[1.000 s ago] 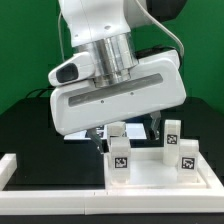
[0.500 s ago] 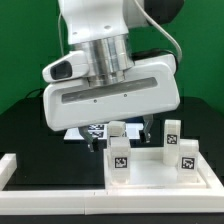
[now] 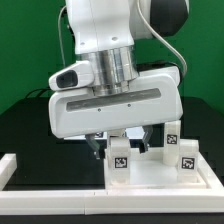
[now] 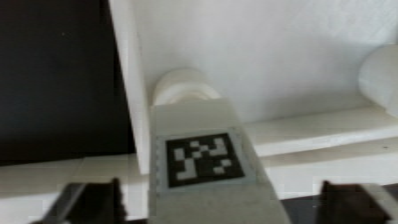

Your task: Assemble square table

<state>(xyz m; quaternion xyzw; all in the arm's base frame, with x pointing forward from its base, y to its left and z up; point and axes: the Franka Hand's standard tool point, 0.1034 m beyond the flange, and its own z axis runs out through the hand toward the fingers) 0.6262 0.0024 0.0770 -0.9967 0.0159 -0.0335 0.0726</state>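
The white square table top point(image 3: 150, 184) lies at the exterior view's lower right. Four short white tagged legs stand on it: one at the near left corner point(image 3: 119, 158), one at the near right point(image 3: 183, 158), one behind each point(image 3: 172, 128). My gripper point(image 3: 122, 146) hangs straight over the near left leg, open, with a finger on either side. In the wrist view that leg point(image 4: 201, 150) stands between my dark fingertips point(image 4: 89, 205) with a gap on each side; the gripper point(image 4: 217, 208) holds nothing. The table top point(image 4: 267, 55) and another leg point(image 4: 379, 75) show beyond.
A long white border rail point(image 3: 50, 190) runs along the front, with another piece at the exterior view's left point(image 3: 8, 165). The black table surface point(image 4: 54, 80) lies beside the top's edge. A green backdrop stands behind.
The hand drifted a little to the exterior view's left and lower over the near left leg. The legs and top have not moved.
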